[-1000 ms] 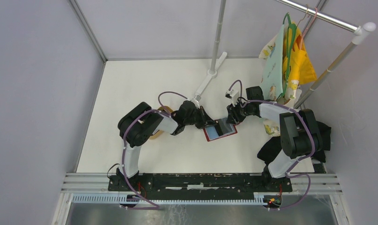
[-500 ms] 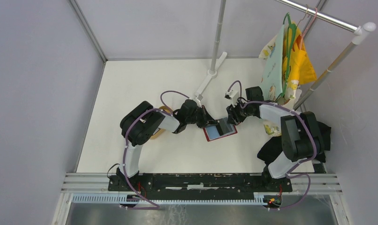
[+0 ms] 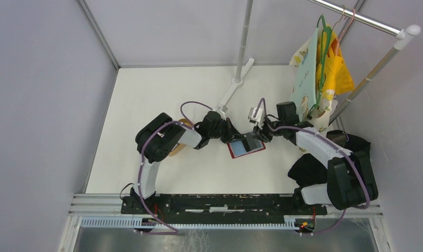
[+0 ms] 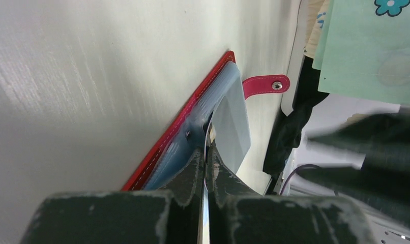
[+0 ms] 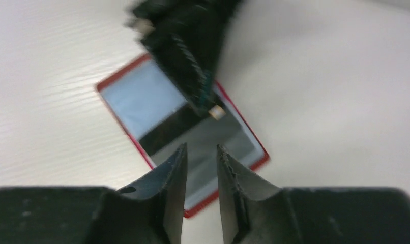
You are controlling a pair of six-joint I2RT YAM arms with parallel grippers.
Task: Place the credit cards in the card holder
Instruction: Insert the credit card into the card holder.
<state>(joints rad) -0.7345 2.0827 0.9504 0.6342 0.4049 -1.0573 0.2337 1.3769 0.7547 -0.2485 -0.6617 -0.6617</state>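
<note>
Your left gripper (image 4: 207, 155) is pinched tight on a pale edge (image 4: 206, 198) running up between its jaws. You can't tell if that's a card or a pocket flap. Right at the fingertips lies the holder (image 4: 182, 119), open on the white table (image 4: 91, 76), a grey-blue panel (image 4: 231, 117) lifted off it. Its red tab (image 4: 264, 85) sticks out at the far end, flat on the table. Pale green cloth (image 4: 365, 46) hangs beyond, and there's a dark blur (image 4: 376, 147) at your right.
</note>
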